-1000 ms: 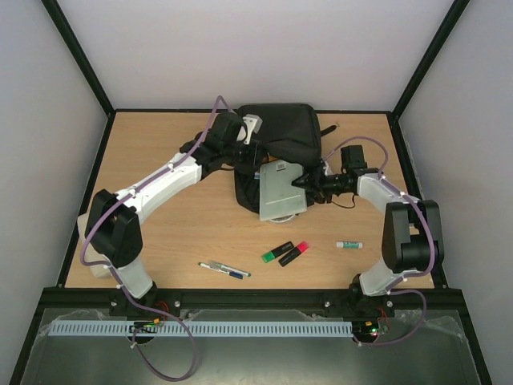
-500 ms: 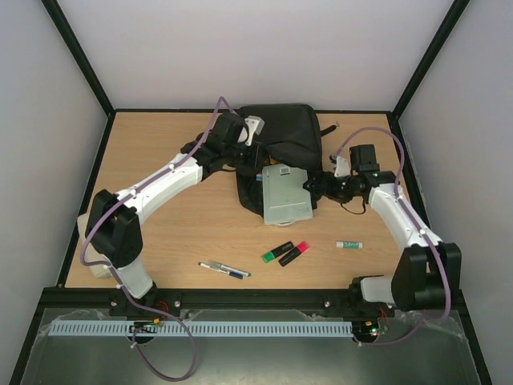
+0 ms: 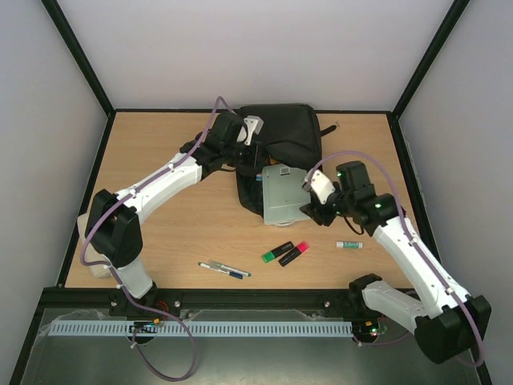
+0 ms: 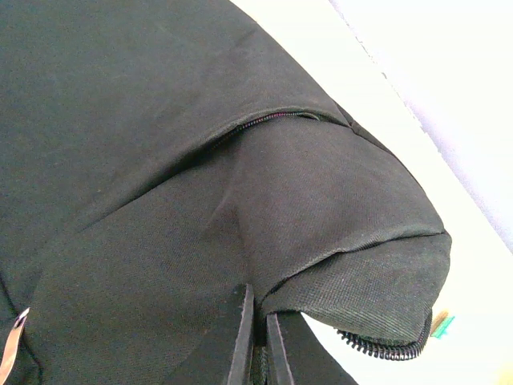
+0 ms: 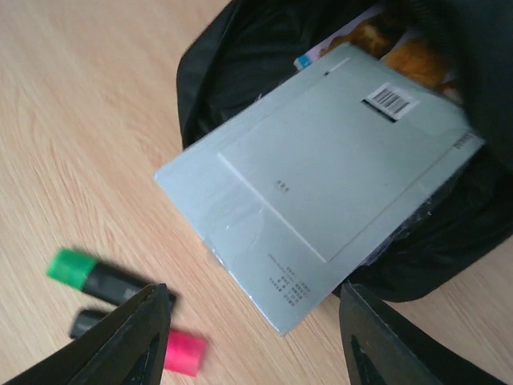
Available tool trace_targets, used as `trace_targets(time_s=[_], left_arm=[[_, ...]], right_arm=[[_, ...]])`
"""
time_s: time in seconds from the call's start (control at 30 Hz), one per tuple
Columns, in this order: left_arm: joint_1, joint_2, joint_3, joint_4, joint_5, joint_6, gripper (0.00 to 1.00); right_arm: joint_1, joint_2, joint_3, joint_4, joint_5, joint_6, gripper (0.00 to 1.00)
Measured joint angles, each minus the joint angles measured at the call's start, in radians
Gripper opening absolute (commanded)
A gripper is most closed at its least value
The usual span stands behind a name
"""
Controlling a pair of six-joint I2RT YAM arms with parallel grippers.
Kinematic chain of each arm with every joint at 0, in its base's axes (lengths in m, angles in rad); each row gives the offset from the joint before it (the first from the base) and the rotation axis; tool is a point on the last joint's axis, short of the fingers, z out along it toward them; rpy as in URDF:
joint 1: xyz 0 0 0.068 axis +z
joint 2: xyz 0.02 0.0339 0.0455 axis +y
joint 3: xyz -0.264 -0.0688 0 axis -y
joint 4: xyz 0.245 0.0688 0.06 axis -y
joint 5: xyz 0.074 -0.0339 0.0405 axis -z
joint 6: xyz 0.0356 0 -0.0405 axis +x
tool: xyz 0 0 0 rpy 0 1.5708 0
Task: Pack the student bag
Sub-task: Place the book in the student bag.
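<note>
Wooden table [image 3: 176, 233]: black fabric student bag [image 3: 284, 128] unzipped, grey book [image 3: 284, 196] protruding.

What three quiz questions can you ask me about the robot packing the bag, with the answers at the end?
1. True or false: the grey book is all the way inside the student bag.
2. What is the left tool pinching? A) black bag fabric B) the grey book C) nothing at all
3. Fill in: beside the green highlighter lies a ____ highlighter.
Key: 1 false, it sticks out of the opening; 2 A; 3 pink highlighter.
</note>
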Motion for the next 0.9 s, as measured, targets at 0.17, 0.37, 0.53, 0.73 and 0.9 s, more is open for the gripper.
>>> trace_targets(time_s=[0.17,0.37,0.53,0.73,0.9], left_arm=[[0.002,0.004,0.000,0.000,0.010,-0.006,0.02],[0.004,0.010,0.000,0.000,0.023,-0.007,0.02],[0.004,0.010,0.000,0.000,0.027,-0.007,0.02],[0.004,0.010,0.000,0.000,0.030,-0.007,0.02],[0.006,0.010,0.000,0.000,0.043,-0.019,0.02]], right_arm=[[0.188,0.040,-0.051,-0.004,0.191,-0.188,0.60],[0.308,0.092,-0.101,0.042,0.378,-0.326,0.57],[0.358,0.163,-0.109,0.111,0.472,-0.385,0.57],[0.382,0.231,-0.111,0.167,0.513,-0.424,0.57],[0.383,0.274,-0.111,0.206,0.536,-0.458,0.56]])
